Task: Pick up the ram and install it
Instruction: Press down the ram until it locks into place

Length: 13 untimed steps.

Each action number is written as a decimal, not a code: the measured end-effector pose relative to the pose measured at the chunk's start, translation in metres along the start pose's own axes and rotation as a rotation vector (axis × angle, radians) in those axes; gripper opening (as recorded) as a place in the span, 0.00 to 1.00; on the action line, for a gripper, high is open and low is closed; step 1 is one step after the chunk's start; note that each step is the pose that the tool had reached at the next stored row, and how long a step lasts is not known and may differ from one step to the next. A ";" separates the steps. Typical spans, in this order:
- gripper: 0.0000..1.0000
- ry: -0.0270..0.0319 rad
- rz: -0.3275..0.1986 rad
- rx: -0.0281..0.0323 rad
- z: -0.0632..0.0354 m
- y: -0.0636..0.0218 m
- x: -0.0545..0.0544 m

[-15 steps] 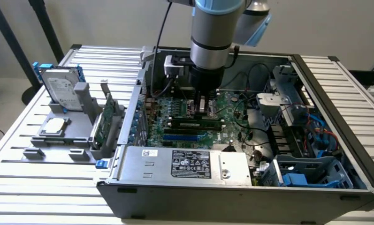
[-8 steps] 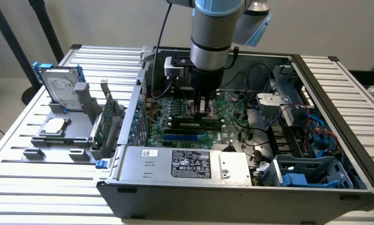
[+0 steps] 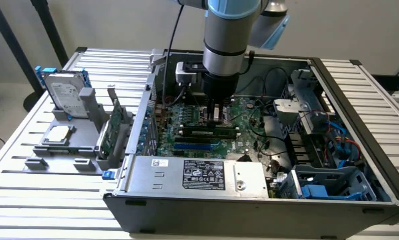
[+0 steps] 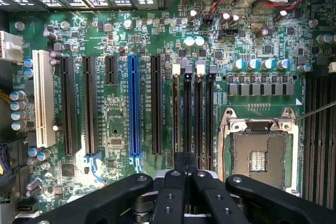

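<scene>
The ram [image 3: 206,133], a long thin green strip with dark chips, stands on edge among the motherboard's memory slots inside the open case. My gripper [image 3: 217,119] hangs straight down from the arm, its tips just above and behind the ram's middle. Whether they touch it I cannot tell. In the wrist view the black fingers [image 4: 173,192] meet at the tips over the near end of the narrow black memory slots [image 4: 187,114], and the gripper [image 4: 185,162] is shut with nothing visibly between them.
A blue slot [image 4: 133,108], a white slot [image 4: 43,98] and the bare processor socket [image 4: 260,153] flank the memory slots. The power supply [image 3: 199,175] sits at the case's front and drive cages [image 3: 333,185] at the exterior view's right. A rack outside holds an expansion card [image 3: 115,127] and a hard drive [image 3: 65,95].
</scene>
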<state>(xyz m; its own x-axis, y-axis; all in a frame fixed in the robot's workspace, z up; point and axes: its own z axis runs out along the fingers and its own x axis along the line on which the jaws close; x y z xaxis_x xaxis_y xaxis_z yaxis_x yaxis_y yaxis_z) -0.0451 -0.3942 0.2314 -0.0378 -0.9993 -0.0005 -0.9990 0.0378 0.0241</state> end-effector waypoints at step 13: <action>0.11 -0.0013 -0.008 0.0002 0.0029 -0.0002 0.000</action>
<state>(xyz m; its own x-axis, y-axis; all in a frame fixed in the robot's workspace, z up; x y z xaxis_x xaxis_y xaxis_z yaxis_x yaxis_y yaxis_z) -0.0450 -0.3941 0.2285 -0.0297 -0.9996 -0.0020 -0.9993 0.0297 0.0240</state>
